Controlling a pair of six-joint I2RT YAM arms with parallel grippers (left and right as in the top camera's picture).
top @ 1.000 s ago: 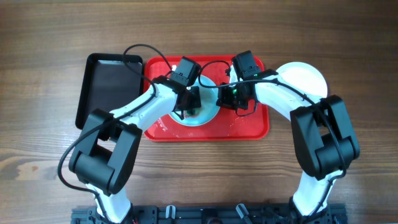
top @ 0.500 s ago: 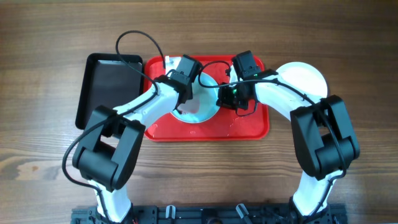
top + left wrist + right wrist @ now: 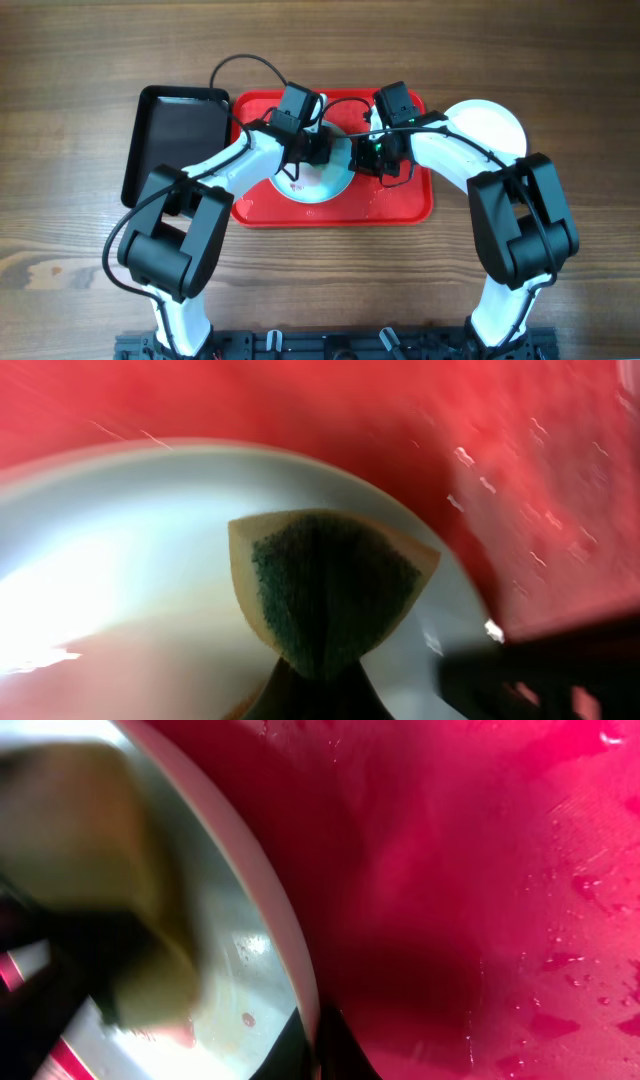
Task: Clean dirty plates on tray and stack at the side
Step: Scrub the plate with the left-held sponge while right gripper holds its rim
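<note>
From where I stand, both arms are bent in over the red tray (image 3: 400,200) in the middle of the table (image 3: 80,60). A pale plate (image 3: 322,183) lies on the tray's left half. The left gripper (image 3: 308,150) is clamped narrow on a sponge (image 3: 330,585), yellow with a green scrubbing face that is folded into a wedge and turned up towards the gripper. The right gripper (image 3: 372,155) is pinched tight on the pale plate's right rim, which runs straight into its fingertips in the right wrist view. A white plate (image 3: 495,120) sits on the bare wood just right of the tray, partly under the right arm. Whether another lies beneath it, I cannot tell. A black tray (image 3: 175,135) rests against the red tray's left edge.

This looks like the scrubbing step, with one arm steadying and the other wiping. To do it well, the right claw should hold the rim firmly but low, so the plate does not tip or skate on the wet tray. The sponge should press flat and sweep the whole centre rather than dab with the wedge's tip. The right wrist view shows a pinkish smear and a red speck near the rim, so that patch likely needs a pass too. The two wrists are close together, so short strokes away from the right claw seem safest.
</note>
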